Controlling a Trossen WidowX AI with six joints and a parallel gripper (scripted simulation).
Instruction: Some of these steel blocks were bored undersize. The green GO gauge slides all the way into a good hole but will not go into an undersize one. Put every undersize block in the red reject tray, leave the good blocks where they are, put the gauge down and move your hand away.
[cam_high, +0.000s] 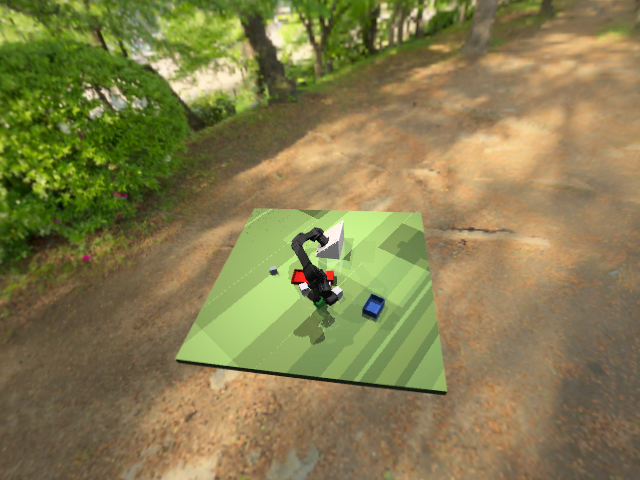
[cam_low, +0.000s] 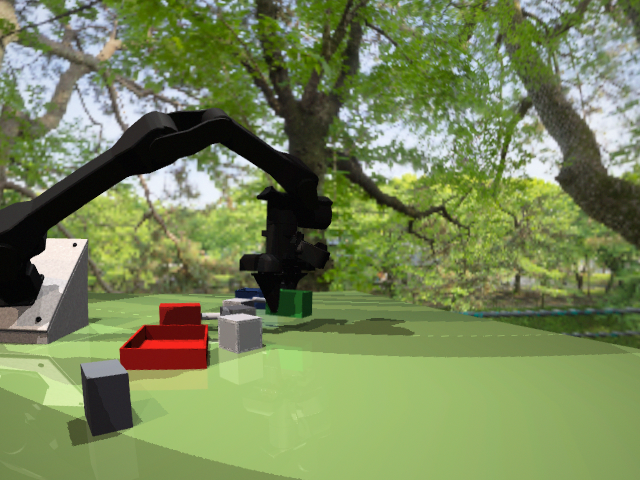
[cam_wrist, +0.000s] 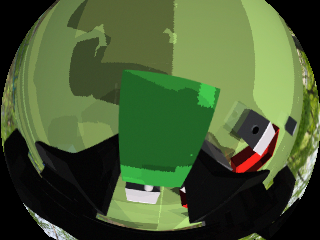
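Note:
My gripper (cam_high: 320, 301) (cam_low: 281, 303) (cam_wrist: 156, 138) is shut on the green GO gauge (cam_low: 297, 303) (cam_wrist: 162, 122), which is raised off the mat. In the wrist view its pin tip shows close to the hole of a steel block (cam_wrist: 142, 195); whether it is inside is unclear. A second block (cam_high: 303, 288) (cam_low: 240, 333) (cam_wrist: 245, 125) stands by the red tray (cam_low: 165, 359) (cam_wrist: 250, 164). A third block (cam_wrist: 212, 147) is mostly hidden by a finger. A dark block (cam_high: 273, 270) (cam_low: 107, 400) (cam_wrist: 291, 126) stands apart. The red tray's visible inside holds no block.
A blue tray (cam_high: 370, 313) (cam_low: 248, 292) lies on the gripper's other side from the dark block. A red gauge (cam_high: 329, 275) (cam_low: 179, 314) with a light pin lies beyond the red tray. The arm's wedge-shaped base (cam_high: 333, 245) (cam_low: 69, 294) stands behind.

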